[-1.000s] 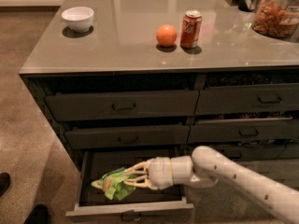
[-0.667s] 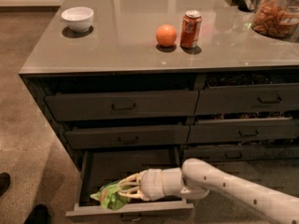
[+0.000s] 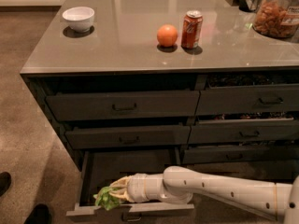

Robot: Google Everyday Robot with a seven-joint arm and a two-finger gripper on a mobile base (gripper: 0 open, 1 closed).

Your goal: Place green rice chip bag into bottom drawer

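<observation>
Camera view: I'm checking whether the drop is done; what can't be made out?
Part of the green rice chip bag: covered by the gripper at the bottom drawer's front left; whether it touches the drawer floor is unclear.
The drawer handle: partly cut off by the lower edge.
The drawer's right inside: hidden behind the arm.
The can's print: too small to read.

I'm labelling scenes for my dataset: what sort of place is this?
Probably a kitchen: a grey island counter with drawers, holding a bowl, orange and soda can. The hand holds the green rice chip bag inside the open bottom drawer.
</observation>
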